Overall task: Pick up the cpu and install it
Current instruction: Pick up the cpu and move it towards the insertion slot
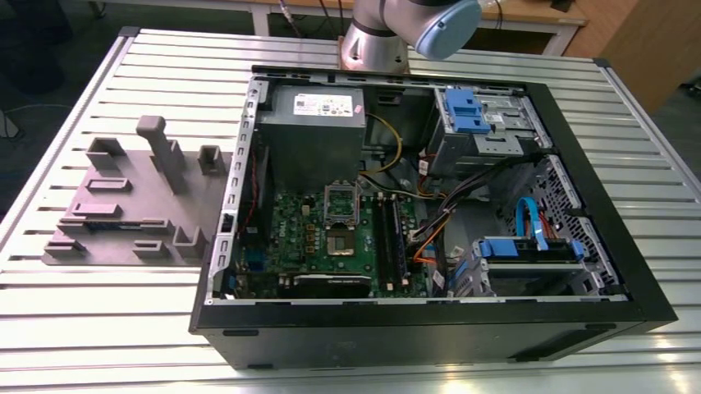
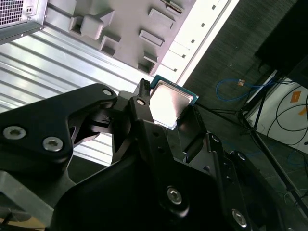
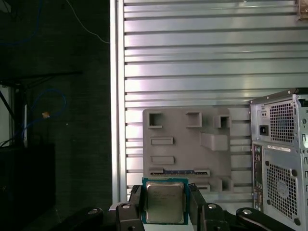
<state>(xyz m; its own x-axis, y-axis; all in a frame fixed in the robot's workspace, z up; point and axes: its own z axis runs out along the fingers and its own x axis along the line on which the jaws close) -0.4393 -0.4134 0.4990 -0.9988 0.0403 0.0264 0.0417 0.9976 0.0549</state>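
Black jaws clamped narrow on small flat square silver-topped cpu (image 3: pixel 165 208), gripping two opposite edges. Beyond: grey moulded parts tray (image 3: pixel 187 144) on ribbed metal worktop (image 3: pixel 192 57). Silver socket frame (image 1: pixel 341 199) inside open black computer case (image 1: pixel 383 332) beside tray, well apart from chip.

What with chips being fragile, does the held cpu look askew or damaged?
Nothing stands out. In the first wrist view the cpu sits square in the gripper, its metal top showing no visible damage.
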